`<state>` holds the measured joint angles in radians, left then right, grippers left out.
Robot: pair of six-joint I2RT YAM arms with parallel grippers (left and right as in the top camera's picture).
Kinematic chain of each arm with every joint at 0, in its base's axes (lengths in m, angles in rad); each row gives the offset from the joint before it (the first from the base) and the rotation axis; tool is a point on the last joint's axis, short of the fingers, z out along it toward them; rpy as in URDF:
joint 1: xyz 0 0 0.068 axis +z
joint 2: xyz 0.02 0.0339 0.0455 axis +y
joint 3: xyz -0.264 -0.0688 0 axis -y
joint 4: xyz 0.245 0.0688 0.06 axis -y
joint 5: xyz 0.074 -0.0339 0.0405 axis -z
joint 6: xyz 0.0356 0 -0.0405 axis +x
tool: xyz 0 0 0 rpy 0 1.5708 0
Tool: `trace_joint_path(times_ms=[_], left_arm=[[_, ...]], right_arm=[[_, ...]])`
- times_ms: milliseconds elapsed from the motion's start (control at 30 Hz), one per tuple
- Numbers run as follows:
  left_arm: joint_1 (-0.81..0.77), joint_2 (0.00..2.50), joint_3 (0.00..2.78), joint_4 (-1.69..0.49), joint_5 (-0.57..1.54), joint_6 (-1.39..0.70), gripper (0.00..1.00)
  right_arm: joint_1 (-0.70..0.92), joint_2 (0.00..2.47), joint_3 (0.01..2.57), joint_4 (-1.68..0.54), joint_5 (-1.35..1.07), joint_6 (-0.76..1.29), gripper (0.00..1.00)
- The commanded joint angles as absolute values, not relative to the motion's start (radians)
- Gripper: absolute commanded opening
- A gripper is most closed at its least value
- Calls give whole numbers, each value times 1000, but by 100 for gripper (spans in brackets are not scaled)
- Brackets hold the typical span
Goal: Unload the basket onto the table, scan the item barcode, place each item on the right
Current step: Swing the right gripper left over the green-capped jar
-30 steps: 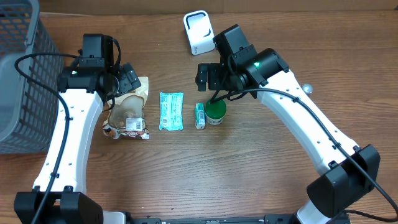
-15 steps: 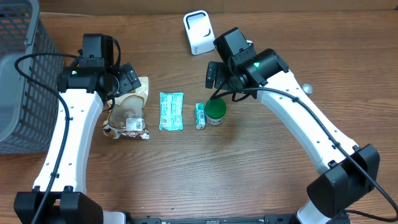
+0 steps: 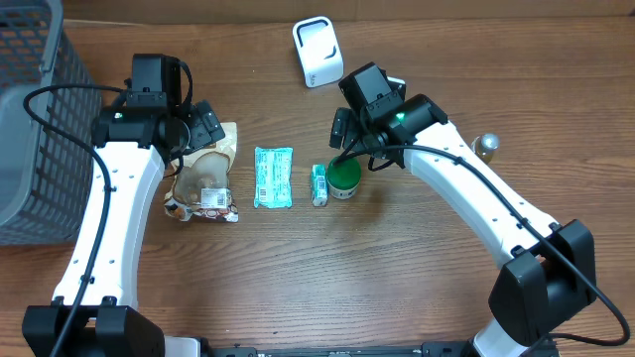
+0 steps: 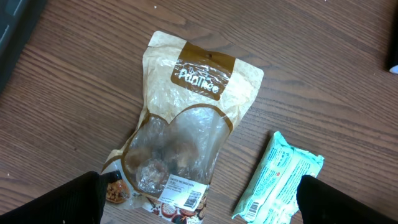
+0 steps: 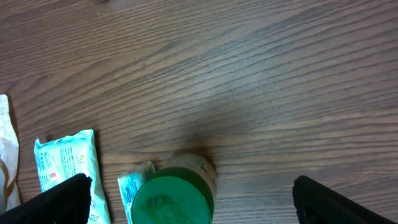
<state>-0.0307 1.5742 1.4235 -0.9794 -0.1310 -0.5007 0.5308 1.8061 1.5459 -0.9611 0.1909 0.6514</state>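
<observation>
Both hands are spread wide and empty: the left hand (image 4: pixel 199 208) hangs over the snack bag (image 4: pixel 186 118), the right hand (image 5: pixel 199 208) over the green jar (image 5: pixel 171 199). On the worktop (image 3: pixel 397 278) between them lie a teal packet (image 3: pixel 273 177) and a sachet (image 3: pixel 318 184) just beside the jar. The scanner (image 3: pixel 317 52) stands behind them, and a basket (image 3: pixel 30 119) sits far left.

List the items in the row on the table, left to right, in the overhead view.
brown snack bag → teal packet → small green-and-white packet → green-lidded jar
</observation>
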Motion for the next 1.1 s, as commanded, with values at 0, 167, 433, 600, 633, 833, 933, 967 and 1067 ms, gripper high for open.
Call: trace_joint_path(times_ms=[0, 167, 433, 600, 633, 833, 933, 967, 1067], left_arm=[[-27, 1577, 1433, -979, -130, -494, 99], [-27, 1577, 1433, -979, -130, -494, 100], [-27, 1577, 1433, -979, -130, -494, 99], [-27, 1577, 1433, -979, -130, -494, 100], [-27, 1577, 1433, -979, -130, -494, 100], [-27, 1577, 1433, -979, -130, -494, 100], [-27, 1577, 1433, -979, -130, -494, 100], [-27, 1577, 1433, -979, -130, -494, 100], [-27, 1577, 1433, -979, -130, -494, 100]], right_arm=[[528, 1809, 1523, -934, 209, 659, 100], [528, 1809, 1506, -908, 205, 658, 100], [528, 1809, 1506, -902, 178, 668, 100], [529, 1811, 1490, -898, 179, 761, 100], [529, 1814, 1489, -897, 177, 764, 100], [539, 1845, 1489, -887, 128, 763, 100], [556, 1872, 1488, -876, 126, 763, 100], [561, 1877, 1487, -875, 127, 763, 100], [575, 1903, 1486, -872, 130, 763, 100]])
